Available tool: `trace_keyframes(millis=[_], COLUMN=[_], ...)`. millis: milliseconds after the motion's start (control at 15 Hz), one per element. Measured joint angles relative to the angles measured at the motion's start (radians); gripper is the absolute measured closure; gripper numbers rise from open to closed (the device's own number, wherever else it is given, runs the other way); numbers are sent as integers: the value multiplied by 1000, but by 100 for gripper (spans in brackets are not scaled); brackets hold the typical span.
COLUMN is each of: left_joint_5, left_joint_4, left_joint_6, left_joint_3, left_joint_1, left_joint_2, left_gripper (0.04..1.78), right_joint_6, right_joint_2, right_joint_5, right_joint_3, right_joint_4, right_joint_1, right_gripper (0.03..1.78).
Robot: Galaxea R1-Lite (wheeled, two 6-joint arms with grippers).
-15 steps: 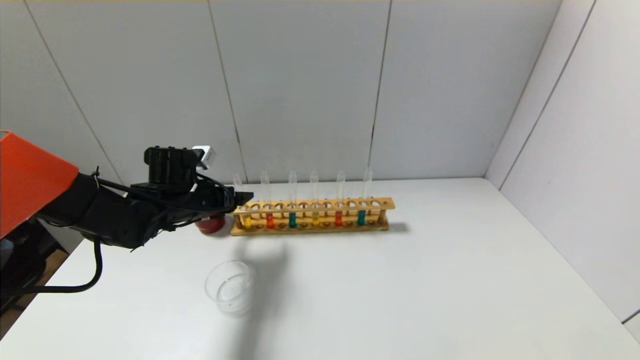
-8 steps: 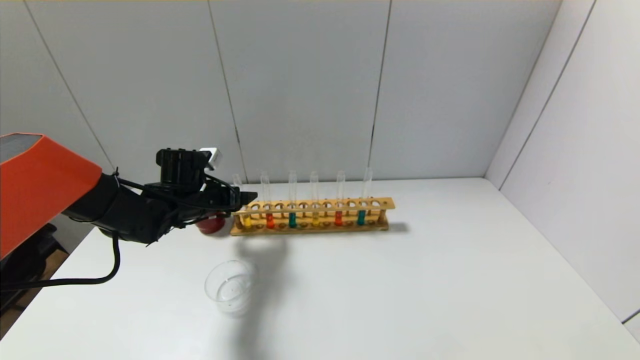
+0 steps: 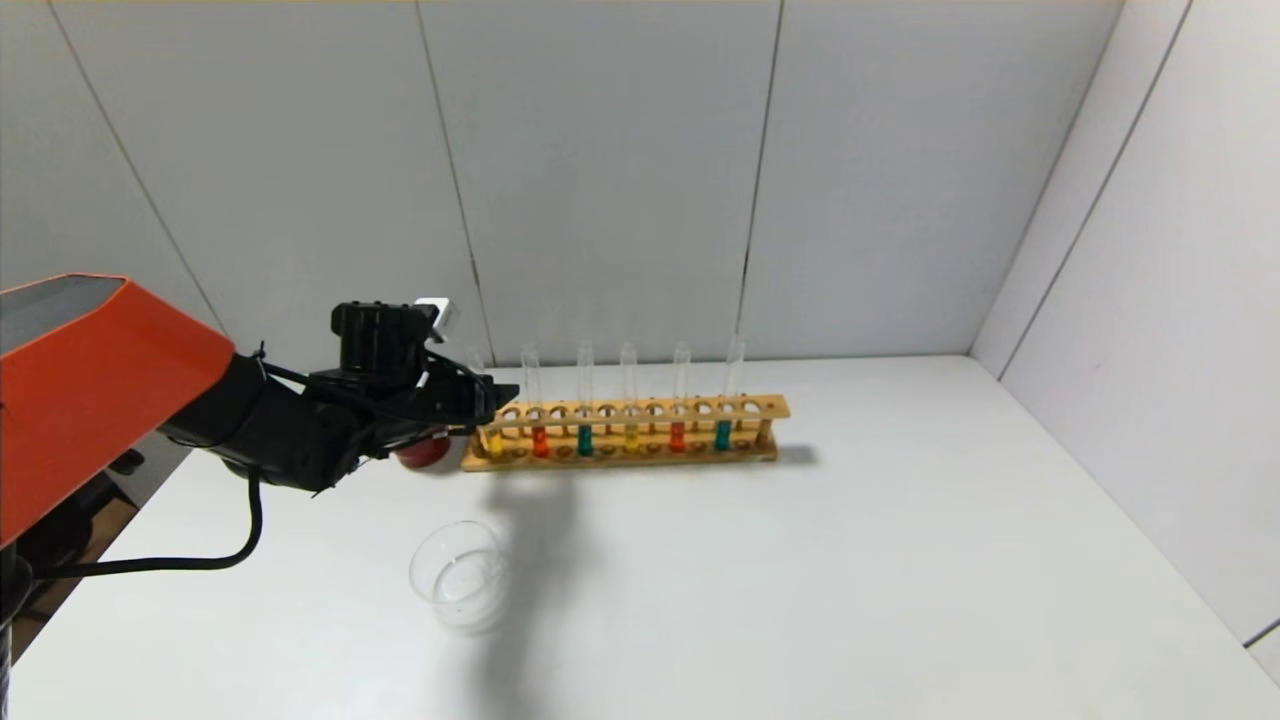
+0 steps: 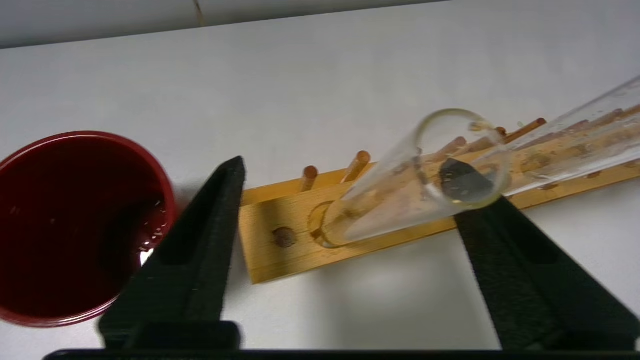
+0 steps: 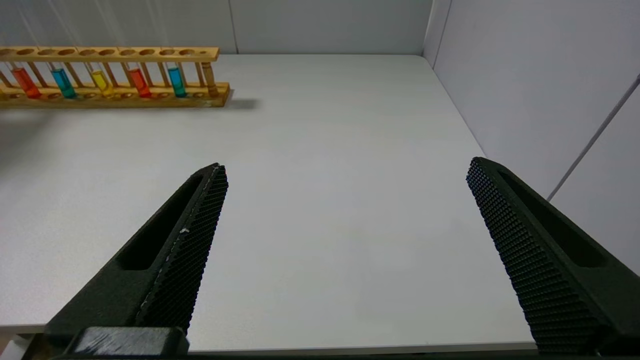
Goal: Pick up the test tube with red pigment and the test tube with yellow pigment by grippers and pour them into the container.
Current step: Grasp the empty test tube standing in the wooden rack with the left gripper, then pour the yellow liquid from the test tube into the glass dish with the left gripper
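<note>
Here we see the left gripper point(image 3: 487, 392) spread wide at the wooden rack's point(image 3: 625, 407) left end, its 2 fingers point(image 4: 200, 240) straddling the test tube with yellow pigment point(image 3: 491, 438); the test tube with red pigment point(image 3: 539, 440) stands beside it, the container point(image 3: 460, 575) well before the rack, the right gripper point(image 5: 345, 170) gaping, far off.

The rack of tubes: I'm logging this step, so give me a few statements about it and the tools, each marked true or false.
1. The left tool is open around the end tube with yellow pigment. True.
2. The clear container holds red liquid. False: it looks empty.
3. Six tubes stand in the wooden rack. True.
4. The right tool grips a teal tube. False: it is open, over bare table.
</note>
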Motion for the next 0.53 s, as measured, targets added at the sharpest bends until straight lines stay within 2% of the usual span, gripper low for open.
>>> trace_keyframes(millis=[200,333,533], left_joint_5=[6,8,12], left_joint_4=[-21,-21,-26], left_joint_6=[-1,-1,6], left_joint_3=[-2,2,5], left_joint_1=[-8,-10,-10], left_joint_2=[18,21,20], left_gripper=[112,141,149], right_joint_6=[0,0,0], right_joint_2=[0,0,0], right_joint_5=[0,0,0], right_joint_3=[0,0,0], right_joint_4=[1,0,0], right_joint_1=[0,0,0], right_gripper=[6,6,6])
